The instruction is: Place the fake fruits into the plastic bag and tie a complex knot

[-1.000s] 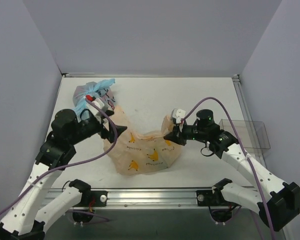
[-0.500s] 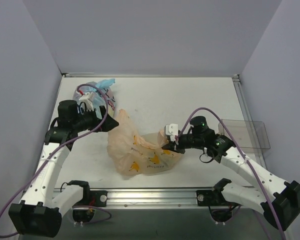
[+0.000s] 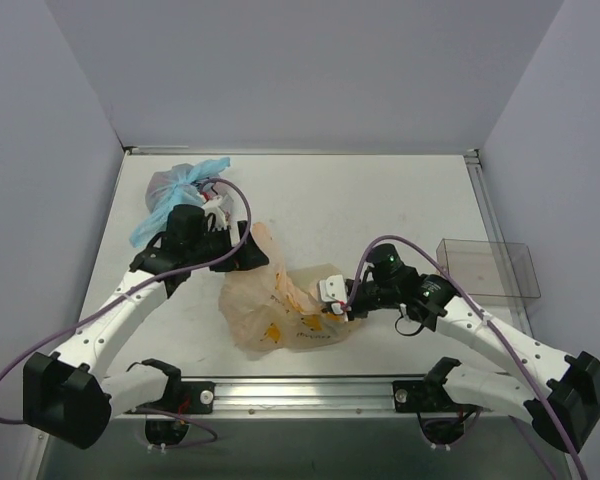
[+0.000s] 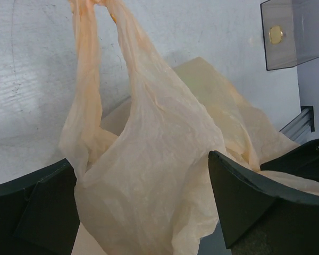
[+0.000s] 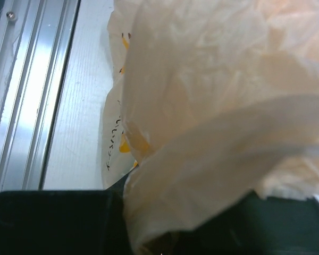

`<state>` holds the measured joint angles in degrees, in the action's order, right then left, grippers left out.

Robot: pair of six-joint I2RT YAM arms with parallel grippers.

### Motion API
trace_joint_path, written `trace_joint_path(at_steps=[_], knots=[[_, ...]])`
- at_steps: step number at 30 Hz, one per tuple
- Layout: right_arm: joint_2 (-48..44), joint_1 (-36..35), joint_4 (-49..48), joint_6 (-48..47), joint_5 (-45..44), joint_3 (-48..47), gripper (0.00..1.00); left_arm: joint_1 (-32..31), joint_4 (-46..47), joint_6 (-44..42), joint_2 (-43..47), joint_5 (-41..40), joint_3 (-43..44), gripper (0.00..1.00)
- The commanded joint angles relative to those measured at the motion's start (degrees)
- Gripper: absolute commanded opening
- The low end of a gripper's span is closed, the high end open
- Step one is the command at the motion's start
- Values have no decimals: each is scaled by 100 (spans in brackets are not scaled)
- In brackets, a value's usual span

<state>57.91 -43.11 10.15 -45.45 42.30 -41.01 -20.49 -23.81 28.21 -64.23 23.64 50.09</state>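
Position: the plastic bag (image 3: 280, 315) lies crumpled on the bench (image 3: 400, 200), near the front edge and between the two arms.

Left gripper (image 3: 252, 252): fully spread at the bag's upper left corner. Bag film sits between its fingers (image 4: 250, 202), unclamped.

Right gripper (image 3: 340, 303): closed, pinching a bunched fold on the bag's right side.

Also noted: a blue-handled bag (image 3: 180, 185) at the back left and a clear box (image 3: 485, 268) at the right edge.
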Motion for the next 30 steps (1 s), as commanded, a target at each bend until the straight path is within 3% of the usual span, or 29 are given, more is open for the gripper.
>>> trace_joint_path(at_steps=[1,7,9,10,12,13,15,17,21,26,30], knots=[[80,-240,233,-551,-82,14,0,-262,623,290,-238,-422,185,97],[247,-443,145,-605,-100,58,0,-447,1589,589,-380,315,-226,96],[230,-461,101,-570,-73,76,0,-447,2089,633,-371,788,-402,82],[230,-461,110,-561,-64,93,0,-447,2300,686,-345,948,-499,59],[177,-452,223,-544,-64,111,0,-412,3021,433,-292,1116,-596,42],[151,-452,320,-570,-82,103,0,-360,3188,310,-249,1508,-579,22],[46,-365,592,-553,-161,67,0,-272,3593,20,-248,2133,-431,8],[1,-198,776,-378,-100,-46,0,-236,3533,-586,-161,2889,-281,0],[45,74,1015,439,-65,-441,0,-368,2805,-2331,225,3586,-253,0],[115,242,1155,1791,85,-723,0,-429,2146,-3575,981,3954,-666,0],[387,216,1270,2110,15,-952,0,-630,1934,-4260,1272,4184,-746,0]])
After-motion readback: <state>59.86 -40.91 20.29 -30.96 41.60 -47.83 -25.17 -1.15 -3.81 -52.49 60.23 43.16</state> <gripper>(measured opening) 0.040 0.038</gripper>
